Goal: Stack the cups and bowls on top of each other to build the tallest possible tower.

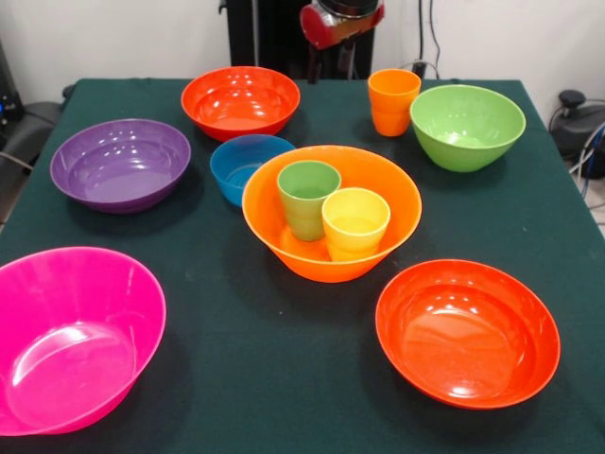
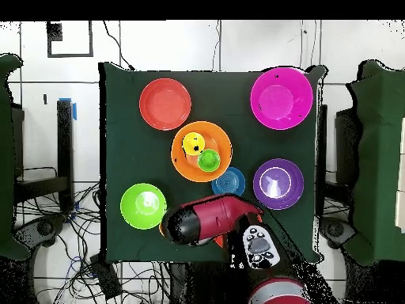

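**At frame centre: two cups in the light orange bowl**

In the front view's middle, the green cup [image 1: 308, 197] and yellow cup [image 1: 354, 222] stand upright inside the light orange bowl [image 1: 279, 236]. The orange cup [image 1: 393, 101] stands upper right, beside the lime bowl [image 1: 467, 126]. The gripper's [image 1: 340, 24] fingers are apart.

A dark green cloth [image 1: 284, 378] covers the table from its near edge to its far edge and lies flat, with no folds showing. Beyond the table's far edge stands a plain white wall [image 1: 113, 38], and black cables [image 1: 433, 38] hang down it toward the far right corner. In the overhead view the floor [image 2: 158, 43] around the table is laid with pale tiles marked by dark lines, loose cables [image 2: 87, 261] lie tangled on it by one corner of the table, and a dark chair [image 2: 372, 158] stands at the side of the table.
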Robot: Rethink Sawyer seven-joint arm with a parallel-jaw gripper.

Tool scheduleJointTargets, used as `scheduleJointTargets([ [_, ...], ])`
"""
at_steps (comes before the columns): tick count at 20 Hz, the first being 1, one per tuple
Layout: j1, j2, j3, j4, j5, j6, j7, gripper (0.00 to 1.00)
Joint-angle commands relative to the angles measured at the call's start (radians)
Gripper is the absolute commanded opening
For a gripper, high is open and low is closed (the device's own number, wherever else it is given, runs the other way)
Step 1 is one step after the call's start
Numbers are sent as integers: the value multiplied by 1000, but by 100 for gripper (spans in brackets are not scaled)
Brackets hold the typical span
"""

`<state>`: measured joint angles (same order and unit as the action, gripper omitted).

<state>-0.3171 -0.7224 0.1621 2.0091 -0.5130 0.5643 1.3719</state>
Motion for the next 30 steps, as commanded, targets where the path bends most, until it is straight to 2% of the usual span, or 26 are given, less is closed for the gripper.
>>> scheduleJointTargets([
  [1, 40, 10, -10, 92, 16, -119, 212, 100],
  [8, 81, -12, -17, 130, 29, -153, 267, 100],
  [20, 166, 24, -36, 195, 57, -256, 411, 100],
  [30, 229, 89, -122, 199, 60, -491, 573, 100],
])
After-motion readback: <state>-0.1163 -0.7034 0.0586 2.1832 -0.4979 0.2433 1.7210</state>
